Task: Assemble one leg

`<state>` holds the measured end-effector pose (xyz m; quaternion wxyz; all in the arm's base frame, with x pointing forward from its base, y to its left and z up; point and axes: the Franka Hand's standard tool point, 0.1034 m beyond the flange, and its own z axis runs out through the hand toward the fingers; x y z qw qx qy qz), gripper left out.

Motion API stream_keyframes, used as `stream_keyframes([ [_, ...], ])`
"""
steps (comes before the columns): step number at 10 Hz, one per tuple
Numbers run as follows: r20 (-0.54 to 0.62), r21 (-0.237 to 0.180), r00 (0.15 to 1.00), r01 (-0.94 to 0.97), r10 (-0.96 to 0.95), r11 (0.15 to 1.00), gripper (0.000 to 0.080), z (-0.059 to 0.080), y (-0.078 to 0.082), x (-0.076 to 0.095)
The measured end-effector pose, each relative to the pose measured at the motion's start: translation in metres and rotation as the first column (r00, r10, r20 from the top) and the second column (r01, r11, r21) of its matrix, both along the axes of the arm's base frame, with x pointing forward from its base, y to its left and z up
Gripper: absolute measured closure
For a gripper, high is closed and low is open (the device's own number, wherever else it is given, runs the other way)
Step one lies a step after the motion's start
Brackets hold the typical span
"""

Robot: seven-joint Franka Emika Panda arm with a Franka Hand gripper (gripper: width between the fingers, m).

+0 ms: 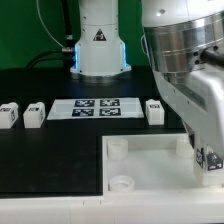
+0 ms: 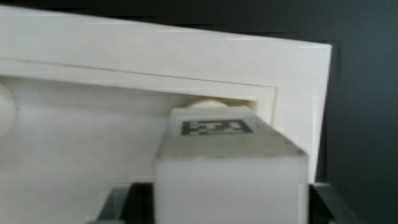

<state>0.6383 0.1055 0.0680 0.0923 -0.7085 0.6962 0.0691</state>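
Observation:
In the wrist view my gripper is shut on a leg, a white block with a black-and-white tag on its upper face. The leg stands just in front of a round corner socket of the large white panel, and hides most of it. I cannot tell if the leg touches the panel. In the exterior view the gripper is over the panel's near corner on the exterior view's right, mostly hidden by the arm. Three more legs lie on the black table: two at the left and one beside the marker board.
The marker board lies flat at the table's middle back. The robot base stands behind it. The panel shows two open sockets on its left side. The arm's bulk fills the exterior view's right.

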Motion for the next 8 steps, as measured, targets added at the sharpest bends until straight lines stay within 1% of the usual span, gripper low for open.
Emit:
stream_keyframes([
  [1, -0.005, 0.001, 1.0, 0.021, -0.021, 1.0, 0.0506, 0.0, 0.0002, -0.0001],
  [2, 0.004, 0.0, 1.0, -0.02, 0.02, 1.0, 0.0506, -0.0001, 0.0003, -0.0001],
  [3, 0.01, -0.002, 0.999, -0.047, 0.047, 0.999, 0.0425, -0.0006, 0.0002, -0.0003],
  [4, 0.01, -0.001, 0.999, -0.05, 0.05, 0.999, 0.0289, -0.0008, 0.0009, -0.0005],
  [5, 0.053, -0.025, 0.963, -0.263, 0.264, 0.964, 0.0289, -0.0018, 0.0031, -0.0013],
  [6, 0.087, -0.055, 0.894, -0.436, 0.439, 0.898, 0.0177, -0.0018, 0.0079, -0.0016],
  [7, 0.111, -0.073, 0.825, -0.55, 0.555, 0.832, 0.0157, -0.0016, 0.0095, -0.0014],
  [8, 0.119, -0.079, 0.796, -0.588, 0.593, 0.805, 0.0152, -0.0018, 0.0081, -0.0012],
])
